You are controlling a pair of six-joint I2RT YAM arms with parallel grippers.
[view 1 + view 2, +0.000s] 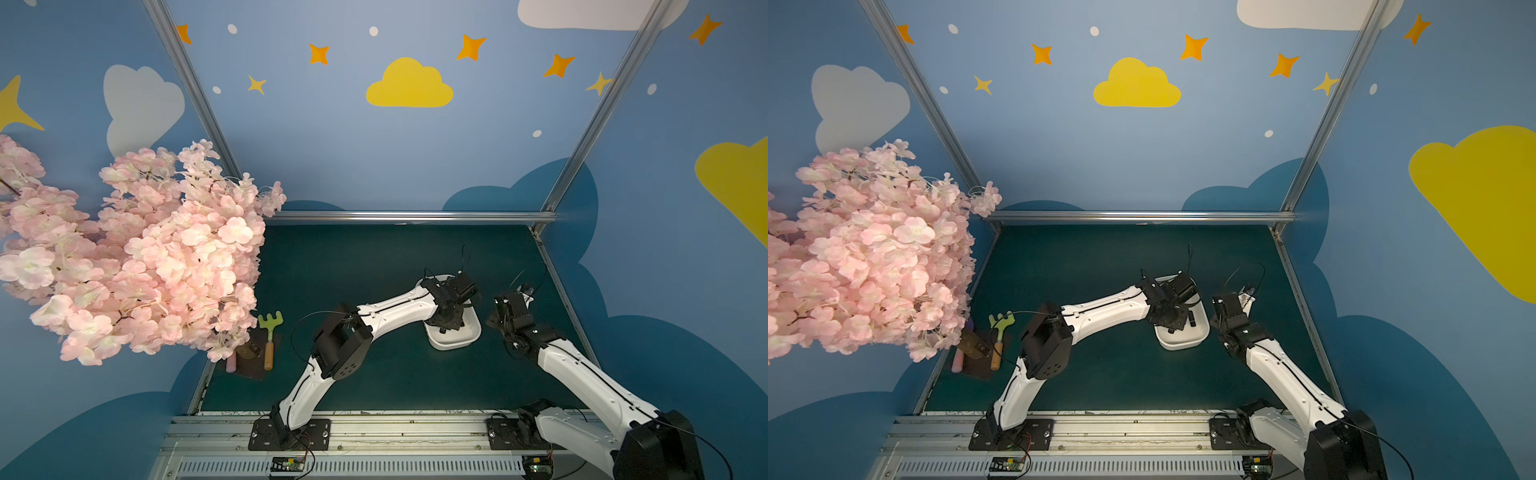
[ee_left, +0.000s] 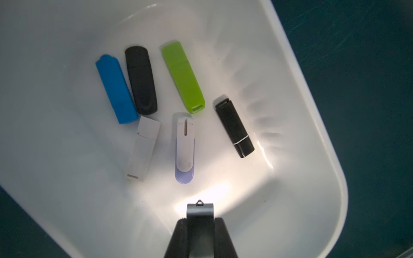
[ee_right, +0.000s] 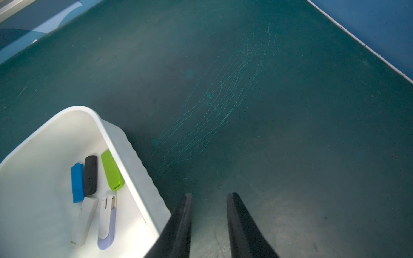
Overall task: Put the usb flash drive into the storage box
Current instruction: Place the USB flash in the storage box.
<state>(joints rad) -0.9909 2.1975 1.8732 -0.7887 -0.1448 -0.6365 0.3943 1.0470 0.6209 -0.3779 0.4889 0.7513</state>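
The dark green surface (image 1: 353,270) is occupied, right of its middle, by the storage box (image 1: 457,343), a shallow white tub. The left arm is reached over the box, and the right arm is held just beside it.

The main risk is judged to lie in the release. The usb flash drive is held above the box floor, close to a rounded end wall. If it is let go from there, it may bounce off the wall or land on the drives already lying inside and scatter them. A drop outside the rim seems unlikely, since white floor is seen all around the grip. Contact between the two arms is also possible, as they are close together at the box.

The left gripper (image 2: 200,220) is clamped fully on the usb flash drive (image 2: 199,210), a grey metal-cased one whose end is seen past the fingertips. The right gripper (image 3: 210,194) is parted slightly, with nothing held, over bare surface just beside the box wall.

Six smaller drives are seen on the box floor, among them a green drive (image 2: 182,77) and a blue drive (image 2: 116,89).
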